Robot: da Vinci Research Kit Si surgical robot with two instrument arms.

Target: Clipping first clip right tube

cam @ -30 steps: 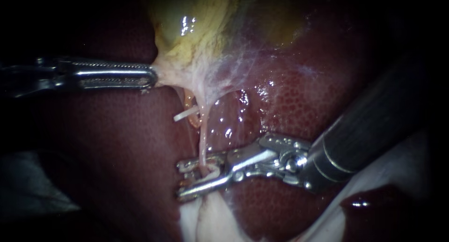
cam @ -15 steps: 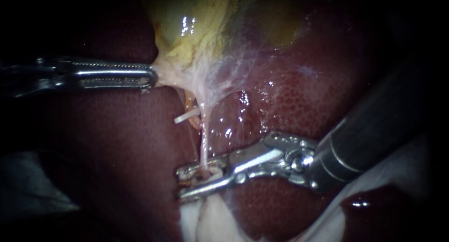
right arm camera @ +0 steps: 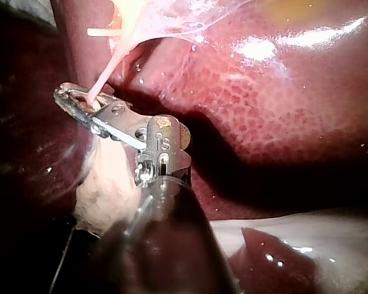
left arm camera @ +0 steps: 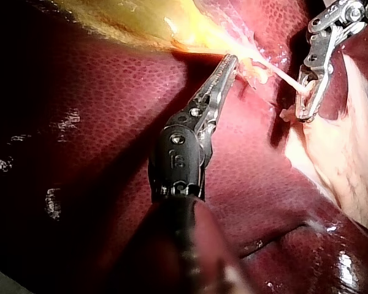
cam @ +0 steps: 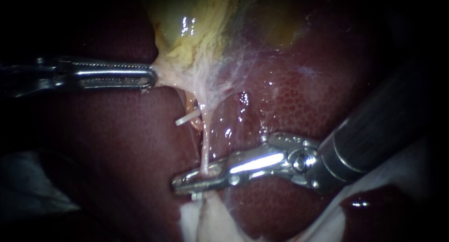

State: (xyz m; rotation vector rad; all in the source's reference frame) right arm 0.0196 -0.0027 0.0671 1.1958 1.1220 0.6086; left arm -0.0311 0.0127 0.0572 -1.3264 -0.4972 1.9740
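Gripping right tube [cam: 205,148], right instrument [cam: 182,182]; left instrument [cam: 152,77] on gallbladder [cam: 187,36] edge; liver [cam: 117,143] bare.

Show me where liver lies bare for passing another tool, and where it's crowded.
Endoscope view. Bare: liver below the left instrument, left of the tube; also liver above the right instrument, right of the tube. Crowded: at the tube, where the white clip, gallbladder and both instruments meet.
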